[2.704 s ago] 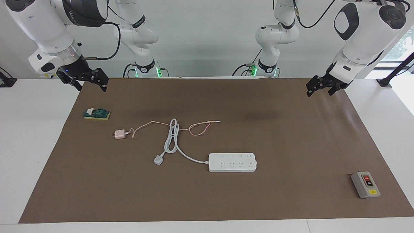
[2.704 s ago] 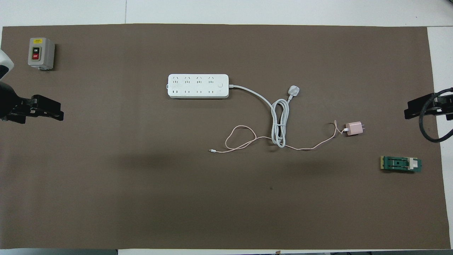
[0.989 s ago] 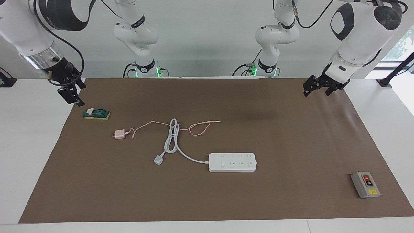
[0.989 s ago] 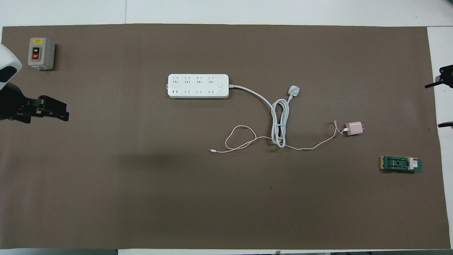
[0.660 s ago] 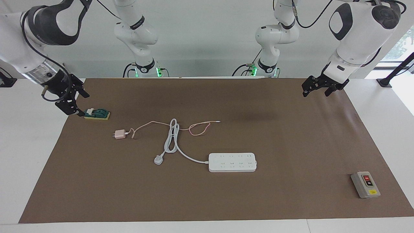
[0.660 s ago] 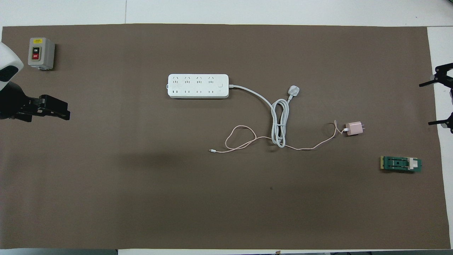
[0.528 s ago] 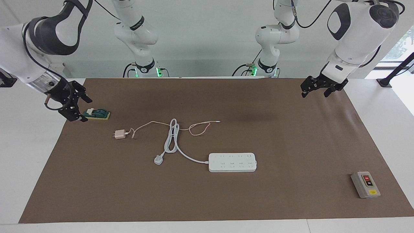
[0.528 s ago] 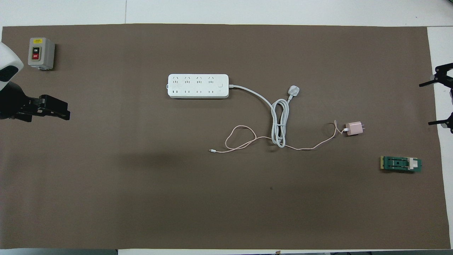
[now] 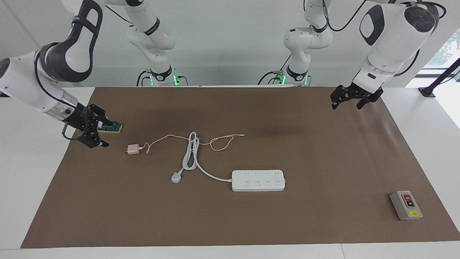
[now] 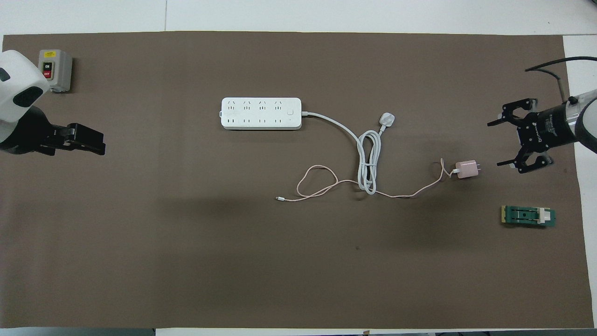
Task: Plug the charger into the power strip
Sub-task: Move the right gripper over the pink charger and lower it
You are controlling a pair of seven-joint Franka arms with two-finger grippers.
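White table (image 9: 36,201) w/ a brown mat (image 9: 323,151) over most of it (plain pale wall (image 9: 230,43) above); window (image 9: 447,50) beside the wall.

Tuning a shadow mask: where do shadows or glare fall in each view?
Facing view: soft dark patches on the mat, nearer to the robots than the charger's cable; faint sheen toward the left arm's end. Overhead view: one broad soft shadow nearer to the robots than the power strip; no glare.

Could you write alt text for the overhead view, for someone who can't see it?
A pale pink charger lies unplugged on a brown mat, apart from a white power strip. The open right gripper is beside the charger; the left gripper waits at the other end.
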